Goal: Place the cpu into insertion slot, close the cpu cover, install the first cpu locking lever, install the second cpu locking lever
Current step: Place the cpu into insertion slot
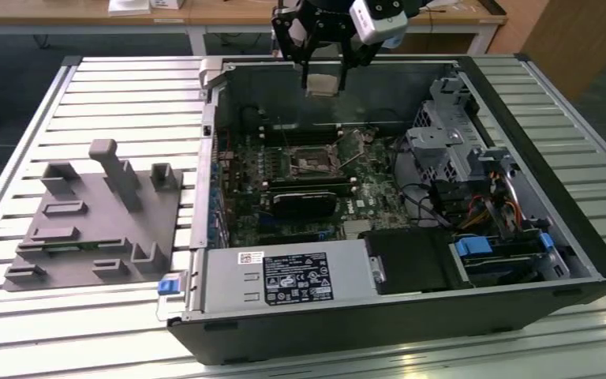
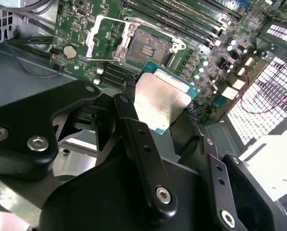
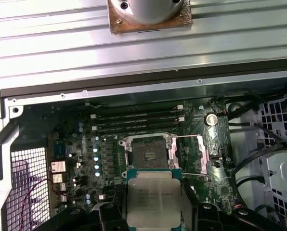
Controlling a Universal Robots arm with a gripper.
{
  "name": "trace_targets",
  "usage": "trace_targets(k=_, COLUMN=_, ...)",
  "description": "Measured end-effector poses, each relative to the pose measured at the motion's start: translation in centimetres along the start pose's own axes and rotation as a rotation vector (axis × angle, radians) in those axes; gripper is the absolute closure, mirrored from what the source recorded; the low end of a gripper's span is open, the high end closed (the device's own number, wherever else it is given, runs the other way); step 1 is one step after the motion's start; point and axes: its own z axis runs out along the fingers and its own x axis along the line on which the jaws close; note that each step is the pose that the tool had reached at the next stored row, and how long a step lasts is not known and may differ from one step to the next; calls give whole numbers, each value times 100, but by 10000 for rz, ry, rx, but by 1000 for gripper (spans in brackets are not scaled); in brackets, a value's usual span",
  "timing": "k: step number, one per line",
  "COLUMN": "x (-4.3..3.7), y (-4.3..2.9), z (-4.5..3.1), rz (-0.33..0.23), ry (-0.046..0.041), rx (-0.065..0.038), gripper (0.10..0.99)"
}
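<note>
Slatted worktop [image 1: 103, 95] carries the open computer case [image 1: 387, 335]. My pincer [image 1: 322, 77] pinches the cpu [image 3: 153, 199] by its edges, hovering above the motherboard [image 3: 85, 144] and short of the insertion slot [image 3: 148, 153]. The cpu cover [image 3: 188, 154] stands open. Judged step: placement, which calls for square alignment over the slot.

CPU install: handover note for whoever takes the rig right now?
Claw: shut on the cpu, held in the air above the open computer case.
Insertion slot: empty, contacts exposed.
Cpu cover: swung open beside the slot.
Done: cpu is in the claw.
Left: cpu not yet seated, cover not closed, neither locking step done.
</note>
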Motion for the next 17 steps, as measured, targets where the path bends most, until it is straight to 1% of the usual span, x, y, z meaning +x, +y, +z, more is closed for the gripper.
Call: trace_targets(k=17, x=0, y=0, z=2, rz=699, ry=-63, rx=-14, gripper=549)
